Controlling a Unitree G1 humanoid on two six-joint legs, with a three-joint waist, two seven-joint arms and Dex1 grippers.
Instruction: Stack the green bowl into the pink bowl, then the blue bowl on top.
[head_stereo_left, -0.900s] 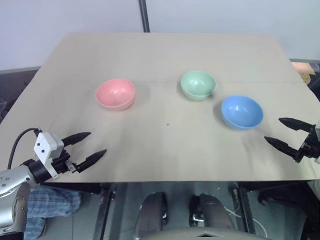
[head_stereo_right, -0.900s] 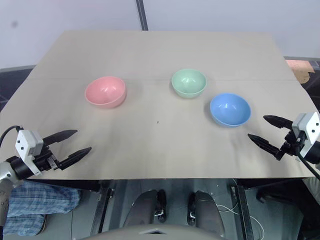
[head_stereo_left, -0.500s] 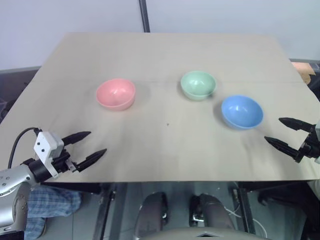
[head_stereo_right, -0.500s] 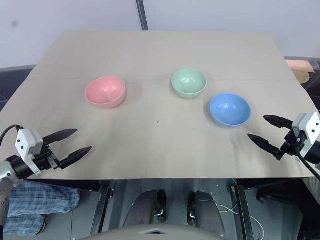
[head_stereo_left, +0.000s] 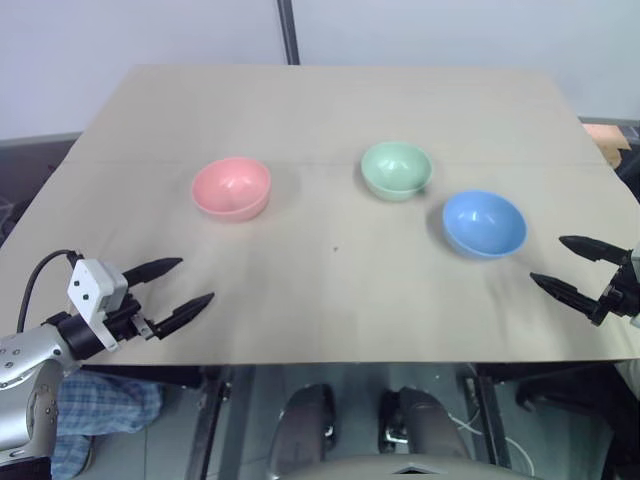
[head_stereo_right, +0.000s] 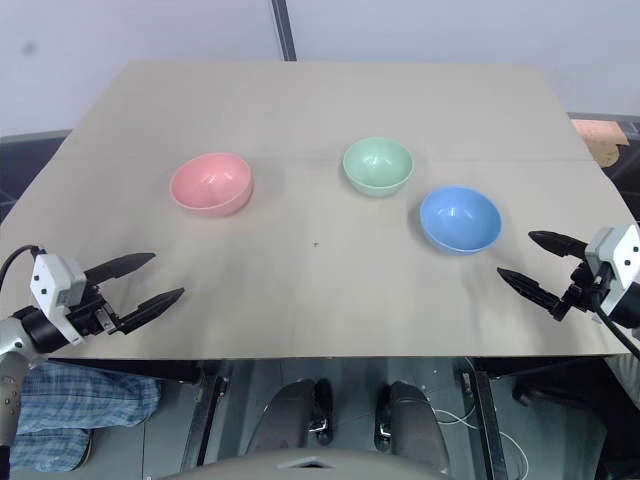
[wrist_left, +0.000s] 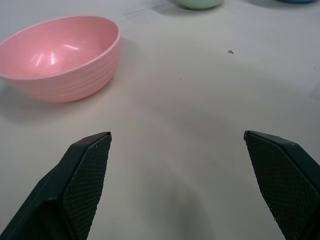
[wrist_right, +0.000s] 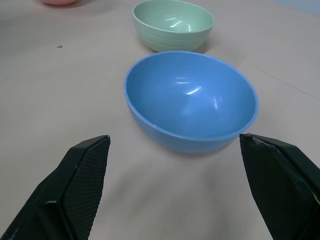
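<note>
At the near edge of the tan worktop (head_stereo_right: 320, 110), the left gripper (head_stereo_right: 146, 281) is seen at the left corner, its two black fingers (head_stereo_right: 126, 265) spread wide apart with nothing held between them. It is pointed inward over the worktop, toward the middle. At the near right corner, the right gripper (head_stereo_right: 531, 268) is held in the same way, its fingers (head_stereo_right: 556, 241) parted wide and empty, aimed inward toward the left. Both grippers are kept just above the worktop surface, clear of all three bowls.

Nearest the right gripper, the blue bowl (head_stereo_right: 460, 219) is found upright on the worktop, right of centre, its opening facing up; in the right wrist view it (wrist_right: 190, 100) is framed between that gripper's two fingers but is not touched by either. Just beyond it and slightly to the left, the green bowl (head_stereo_right: 378, 165) is set upright, near the blue bowl but apart from it. On the left half of the worktop, the pink bowl (head_stereo_right: 210, 184) is placed upright, well apart from the other two and ahead of the left gripper; in the left wrist view it (wrist_left: 60, 56) is seen off toward one finger's side, untouched. All three bowls are empty and none is nested in another. A small dark speck (head_stereo_right: 316, 243) is noted on the worktop between the bowls. Beyond the far edge, a pale wall (head_stereo_right: 450, 30) with a dark vertical strip (head_stereo_right: 283, 30) is visible.
</note>
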